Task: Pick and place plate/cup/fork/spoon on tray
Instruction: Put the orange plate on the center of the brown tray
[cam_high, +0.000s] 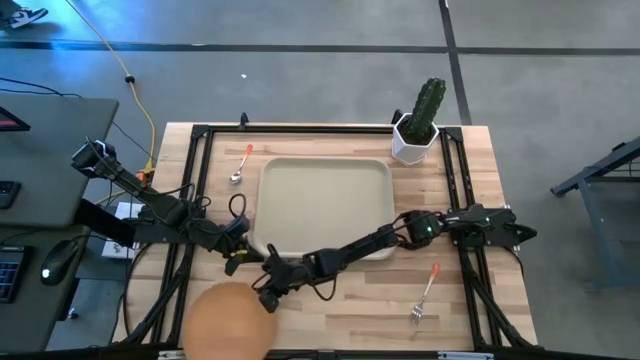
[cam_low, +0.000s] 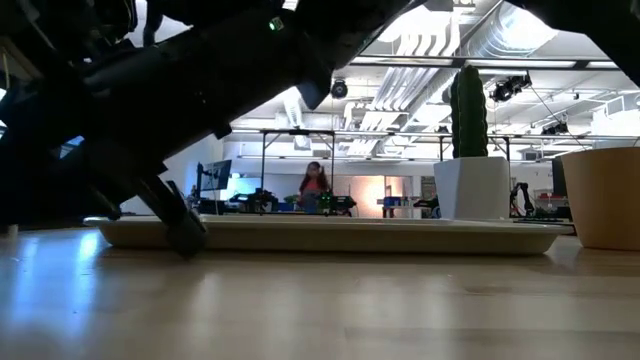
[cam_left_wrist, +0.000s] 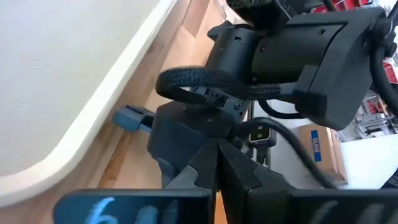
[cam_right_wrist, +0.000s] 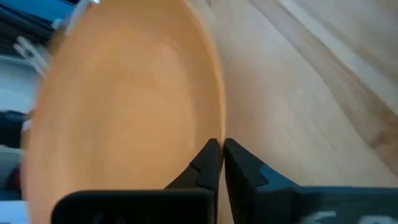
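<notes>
The orange-tan plate (cam_high: 228, 320) is at the table's near left, partly over the near edge, and fills the right wrist view (cam_right_wrist: 124, 106). My right gripper (cam_high: 270, 285) reaches across from the right and is shut on its rim. My left gripper (cam_high: 240, 258) is shut and empty beside the tray's near left corner. The beige tray (cam_high: 320, 235) lies in the middle. The spoon (cam_high: 240, 165) lies left of the tray's far corner. The fork (cam_high: 425, 295) lies at the near right. The plate also (cam_low: 605, 195) shows in the low view, at the right. My right gripper pinches the plate's rim (cam_right_wrist: 217, 127) between its two fingers, one on the hollow inner face and one on the outer side. It comes from the table's right, slanting down. The plate sits tilted in the hold. Whether its lower edge is off the table does not show.
A white pot with a green cactus (cam_high: 415, 125) stands at the far right corner. My right arm (cam_high: 360, 245) lies over the tray's near edge, close to my left gripper. A black frame (cam_high: 200, 135) runs round the table. Bare wood lies between the plate and the fork.
</notes>
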